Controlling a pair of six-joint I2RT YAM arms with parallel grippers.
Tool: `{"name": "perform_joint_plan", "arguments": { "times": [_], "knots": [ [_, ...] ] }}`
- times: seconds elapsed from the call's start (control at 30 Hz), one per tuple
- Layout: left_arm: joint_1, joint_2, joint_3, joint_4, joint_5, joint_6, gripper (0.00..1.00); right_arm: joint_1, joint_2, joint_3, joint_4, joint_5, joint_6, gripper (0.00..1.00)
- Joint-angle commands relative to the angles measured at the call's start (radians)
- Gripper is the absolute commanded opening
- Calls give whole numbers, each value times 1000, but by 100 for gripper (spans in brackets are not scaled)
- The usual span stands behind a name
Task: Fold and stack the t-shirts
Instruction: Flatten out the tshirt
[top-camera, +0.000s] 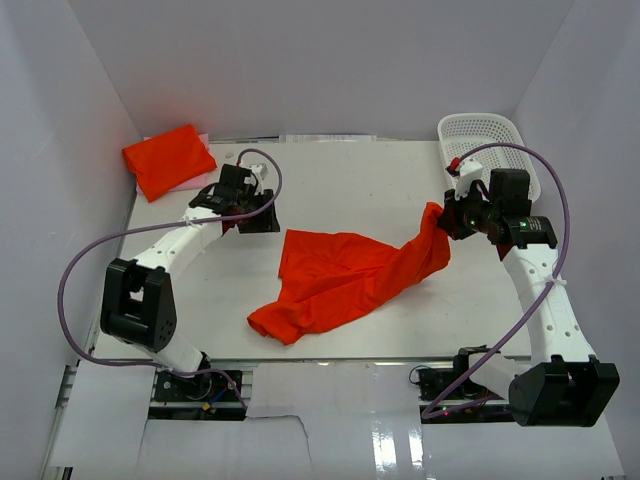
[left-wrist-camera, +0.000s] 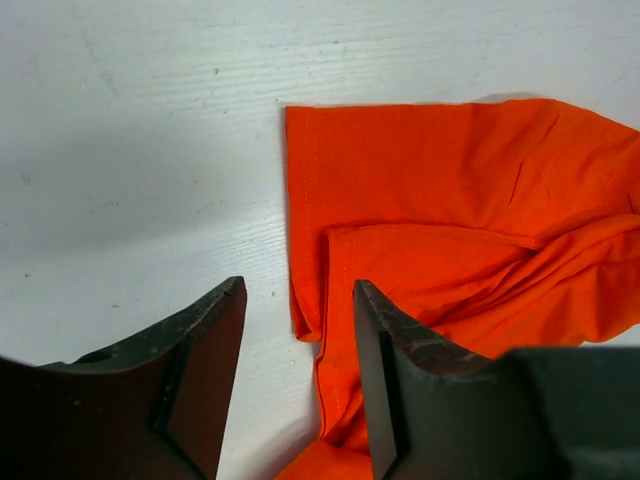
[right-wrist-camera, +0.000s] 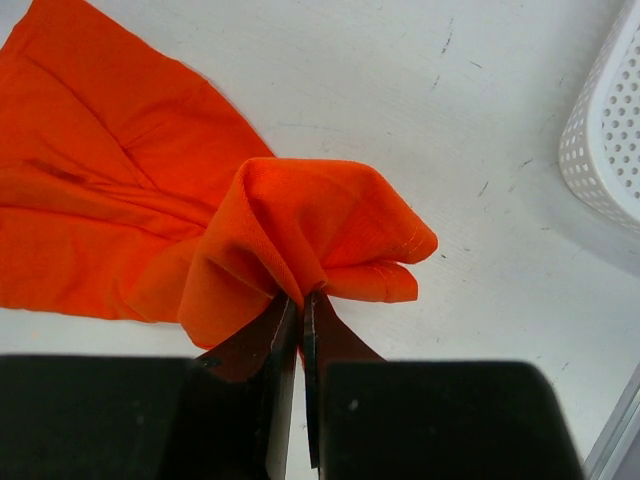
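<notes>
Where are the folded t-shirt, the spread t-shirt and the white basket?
folded t-shirt (top-camera: 168, 158): top external view, middle of its top face.
spread t-shirt (top-camera: 330, 275): top external view, middle of its body.
white basket (top-camera: 485, 130): top external view, bare mesh inside.

orange-red t-shirt rumpled flat, one edge bunched up in right gripper, opposite corner on table near open left gripper; second t-shirt folded, well beyond it
</notes>
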Motion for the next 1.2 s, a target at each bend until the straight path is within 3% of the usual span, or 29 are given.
{"name": "perform_joint_plan", "arguments": {
  "times": [0.0, 0.47, 1.17],
  "knots": [
    [-17, 10, 54, 37, -7, 92, 56, -5, -16, 41, 21, -20, -6, 8],
    [-98, 194, 98, -43, 4, 165, 57, -5, 1, 47, 13, -20, -4, 9],
    [-149, 292, 105, -52, -33, 171, 57, -5, 4, 44, 13, -17, -2, 9]
  ]
}}
